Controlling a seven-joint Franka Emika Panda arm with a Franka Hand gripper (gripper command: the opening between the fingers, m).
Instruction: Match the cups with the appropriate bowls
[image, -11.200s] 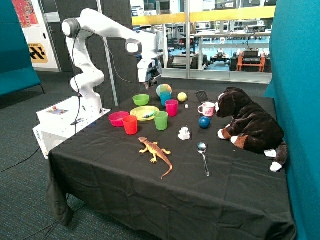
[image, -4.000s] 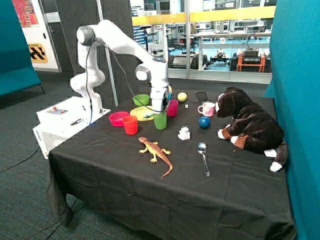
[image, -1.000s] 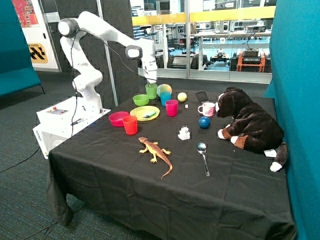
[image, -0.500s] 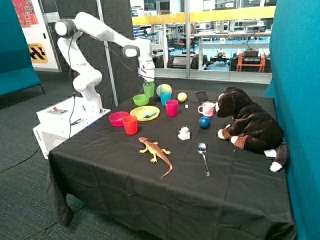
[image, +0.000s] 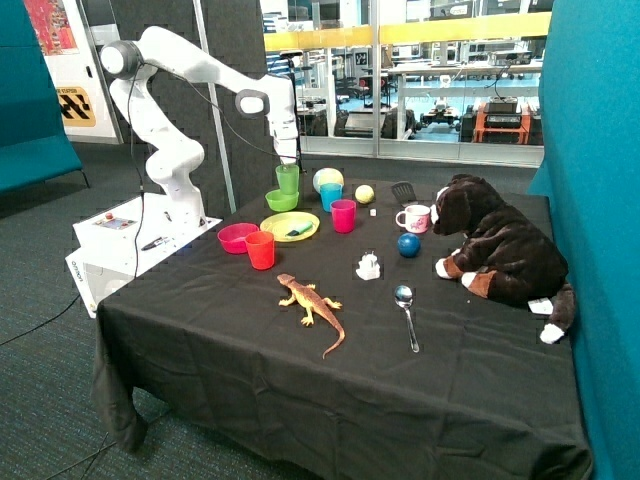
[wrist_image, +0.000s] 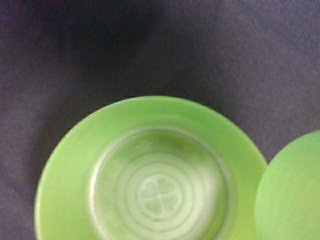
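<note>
- Outside view: the light green cup hangs upright in the gripper, just above the lime green bowl at the far side of the table.
- The jaws are closed on the cup's rim; the cup is clear of the table and, as far as I can tell, not yet resting in the bowl.
- The wrist view looks straight down into the lime green bowl, with a curved edge of the held cup at the side, so the cup seems a little off the bowl's centre.
- Step in hand, by my reading: pairing green with green. The next move calls for a small shift over the bowl's middle, a gentle lowering, then release.
- The magenta-pink cup stands beside the yellow-green plate, well apart from the magenta-pink bowl; that pair looks undone.
- A red cup sits just beside the pink bowl.
</note>
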